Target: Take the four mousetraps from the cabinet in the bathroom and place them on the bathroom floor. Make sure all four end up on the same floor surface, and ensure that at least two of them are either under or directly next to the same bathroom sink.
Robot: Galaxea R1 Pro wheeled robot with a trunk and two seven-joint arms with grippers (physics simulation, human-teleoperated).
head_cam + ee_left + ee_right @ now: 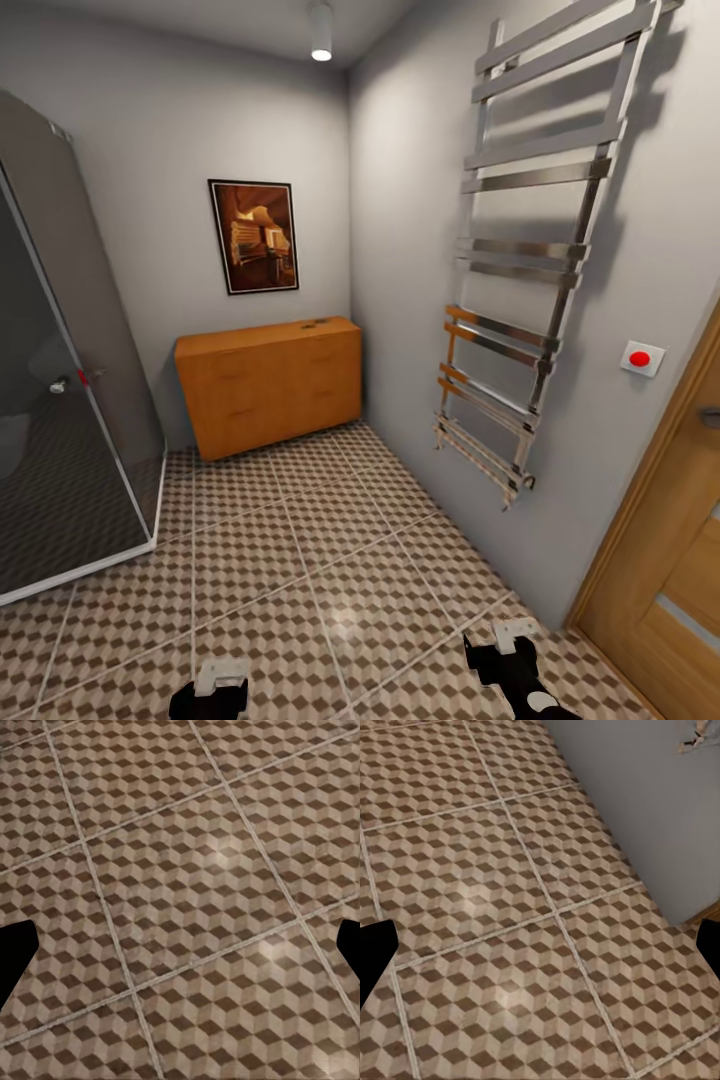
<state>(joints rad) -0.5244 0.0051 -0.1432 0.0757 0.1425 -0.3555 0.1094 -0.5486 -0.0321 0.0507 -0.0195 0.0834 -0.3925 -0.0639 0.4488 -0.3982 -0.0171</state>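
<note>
While both arms are held low over the bathroom floor (300, 560), the left hand (220, 678) and the right hand (515, 632) are seen at the head view's lower edge, each spread open with nothing gripped; in the wrist views only dark fingertip corners flank bare cube-patterned tile. The cabinet (270, 395) is set against the far wall in the corner, drawers shut, and small dark items resting on its top (312, 324) are too small to be identified as mousetraps. A glass shower enclosure (70, 400), a framed picture (253, 236), a chrome towel rail (530, 260), a red wall button (640, 358) and a wooden door (670, 560) are also seen.
</note>
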